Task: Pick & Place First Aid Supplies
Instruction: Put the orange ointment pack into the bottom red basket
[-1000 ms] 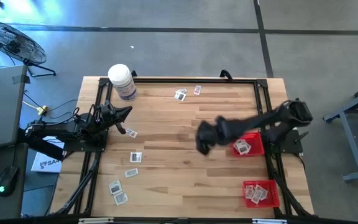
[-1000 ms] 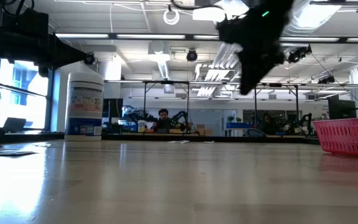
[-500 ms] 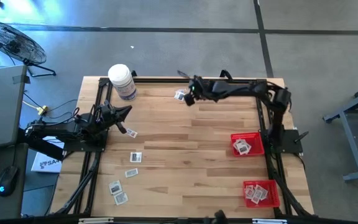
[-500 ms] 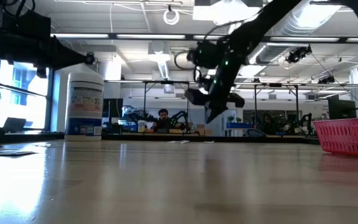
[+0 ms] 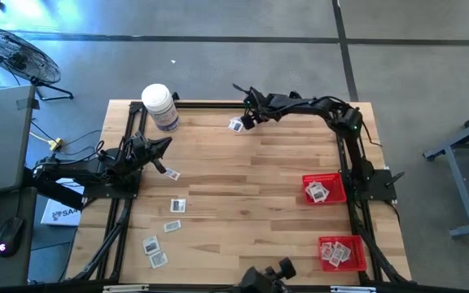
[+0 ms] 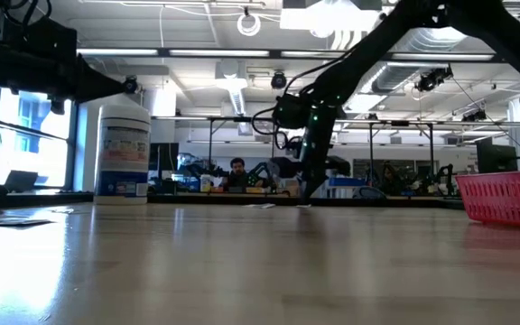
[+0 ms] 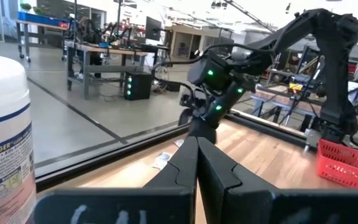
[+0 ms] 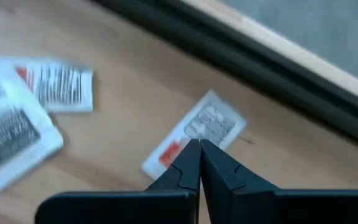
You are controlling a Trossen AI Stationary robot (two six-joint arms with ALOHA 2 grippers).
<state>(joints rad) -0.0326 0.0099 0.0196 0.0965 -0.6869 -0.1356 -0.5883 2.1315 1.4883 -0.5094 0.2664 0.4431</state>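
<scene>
Small white packets lie flat on the wooden table. Near the far edge my right gripper [image 8: 199,144] points steeply down, shut, its tips over a packet with red print [image 8: 211,121]; two more packets [image 8: 56,84] [image 8: 8,140] lie beside it. In the high view the gripper [image 5: 249,122] stands next to a packet [image 5: 236,124]. My left gripper [image 5: 169,144] waits at the table's left, shut and level, with nothing in it. Several packets [image 5: 177,205] lie at the near left. My right gripper's shut fingertips stand over the near edge of the red-printed packet [image 8: 185,142], coming from above and slanting down. The packet lies flat on the table. I cannot tell whether the tips touch it.
A large white bottle [image 5: 160,106] stands at the far left corner. Two red mesh baskets [image 5: 324,189] [image 5: 340,252] with packets inside sit along the right side. A black frame rail [image 8: 278,68] runs along the far edge just past the packets.
My right gripper has swung from beside the upper red basket across to the table's far edge and come down low over the packets there. The packets on the table lie as before.
</scene>
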